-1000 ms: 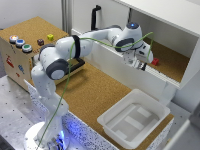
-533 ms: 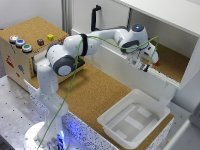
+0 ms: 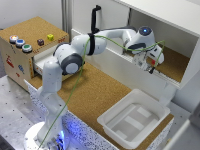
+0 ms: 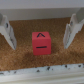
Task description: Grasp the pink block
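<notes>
The pink block is a small reddish-pink cube with dark marks on its face, resting on a cork floor. In the wrist view it sits between my two white fingers, with a gap on either side. My gripper is open around it and touches nothing. In the exterior view the gripper reaches down into the cork-floored shelf compartment at that view's right. There the block is partly hidden behind the hand.
A low white wall fronts the shelf and a white top panel hangs over it. A white tray lies on the cork table below. On the wooden box at the exterior view's left sit a yellow cube, a dark brown cube and coloured buttons.
Over the last second the gripper has moved toward the exterior view's right, deeper into the shelf compartment. The other objects have stayed put.
</notes>
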You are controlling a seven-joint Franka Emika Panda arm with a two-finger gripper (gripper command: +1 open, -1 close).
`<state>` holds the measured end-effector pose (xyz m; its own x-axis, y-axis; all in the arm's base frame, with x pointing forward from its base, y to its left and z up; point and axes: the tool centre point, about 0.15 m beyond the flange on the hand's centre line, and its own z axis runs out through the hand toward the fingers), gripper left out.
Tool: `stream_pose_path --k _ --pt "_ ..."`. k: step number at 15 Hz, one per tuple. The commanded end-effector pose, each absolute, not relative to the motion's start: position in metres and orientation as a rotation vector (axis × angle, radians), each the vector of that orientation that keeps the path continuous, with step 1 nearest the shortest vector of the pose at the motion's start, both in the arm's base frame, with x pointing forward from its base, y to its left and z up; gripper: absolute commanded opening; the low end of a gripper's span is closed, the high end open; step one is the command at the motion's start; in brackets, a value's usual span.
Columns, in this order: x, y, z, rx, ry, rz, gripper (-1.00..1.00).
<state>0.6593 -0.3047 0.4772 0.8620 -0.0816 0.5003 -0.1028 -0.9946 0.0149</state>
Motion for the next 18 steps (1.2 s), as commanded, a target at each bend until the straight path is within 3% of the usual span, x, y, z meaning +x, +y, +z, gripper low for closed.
stream_pose_path --k 1,11,18 --pt "0.724 -0.324 0.47 3.116 -0.066 0.644 -1.0" --pt "0.7 -0.314 0.469 3.125 -0.025 0.669 -1.0" --pt "0.632 -0.295 0.517 3.041 0.074 0.778 -1.0"
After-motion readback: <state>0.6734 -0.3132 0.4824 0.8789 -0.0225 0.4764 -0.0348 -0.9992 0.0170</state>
